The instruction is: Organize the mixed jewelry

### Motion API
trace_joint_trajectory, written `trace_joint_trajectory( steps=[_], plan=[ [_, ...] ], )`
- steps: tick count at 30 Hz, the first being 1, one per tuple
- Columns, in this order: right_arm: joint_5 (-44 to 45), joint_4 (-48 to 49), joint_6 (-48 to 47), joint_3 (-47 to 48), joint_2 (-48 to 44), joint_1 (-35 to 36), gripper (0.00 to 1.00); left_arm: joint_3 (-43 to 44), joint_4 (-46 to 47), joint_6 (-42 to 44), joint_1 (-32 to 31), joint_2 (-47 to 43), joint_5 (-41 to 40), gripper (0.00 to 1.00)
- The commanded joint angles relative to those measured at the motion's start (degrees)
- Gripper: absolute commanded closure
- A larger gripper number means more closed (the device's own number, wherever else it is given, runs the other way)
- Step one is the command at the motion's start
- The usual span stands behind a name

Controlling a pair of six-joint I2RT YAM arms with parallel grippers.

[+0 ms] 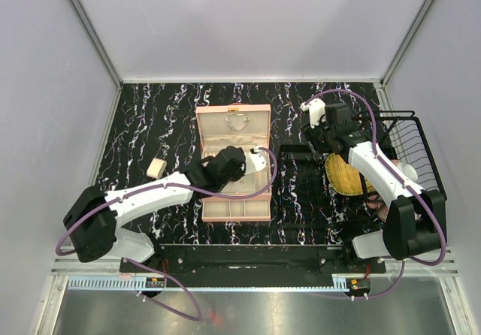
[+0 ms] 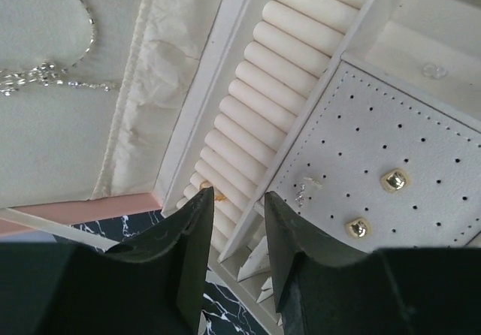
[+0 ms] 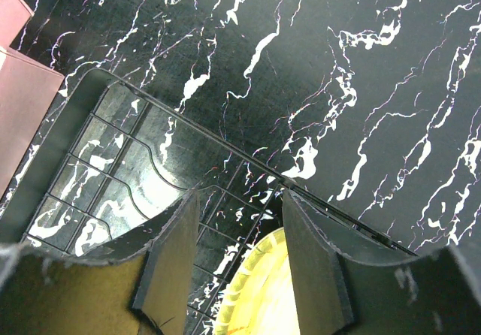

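Note:
The pink case [image 1: 233, 111] lies open in the middle of the table, its cream lining up. My left gripper [image 1: 234, 162] hovers over its tray, open and empty [image 2: 234, 196]. In the left wrist view two gold studs [image 2: 394, 179] [image 2: 358, 228] and a small silver piece [image 2: 302, 194] sit on the perforated pad. A small gold piece [image 2: 210, 192] lies among the ring rolls [image 2: 263, 102] by my left fingertip. A thin silver chain [image 2: 45, 76] lies on the lid lining. My right gripper [image 1: 317, 136] is open and empty [image 3: 239, 200] above the wire rack's edge.
A black wire rack [image 1: 409, 147] stands at the right with a yellow plate [image 1: 344, 176] in it; rack and plate also show in the right wrist view [image 3: 135, 177] [image 3: 263, 305]. A small cream block [image 1: 156, 168] lies left of the case.

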Motion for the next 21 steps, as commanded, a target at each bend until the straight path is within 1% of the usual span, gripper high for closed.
trace_joint_trajectory(
  steps=[1, 11, 21],
  plan=[
    [-0.6, 1.2, -0.1, -0.2, -0.5, -0.4, 0.45, -1.0, 3.3, -1.3, 0.6, 1.2, 2.8, 0.61],
    [-0.6, 1.2, -0.1, -0.1, -0.4, -0.4, 0.45, -3.4, 6.2, -1.2, 1.3, 3.2, 2.6, 0.61],
    [-0.6, 1.2, -0.1, -0.1, -0.2, -0.4, 0.45, -2.7, 4.9, -2.3, 1.2, 2.9, 4.2, 0.61]
  ],
)
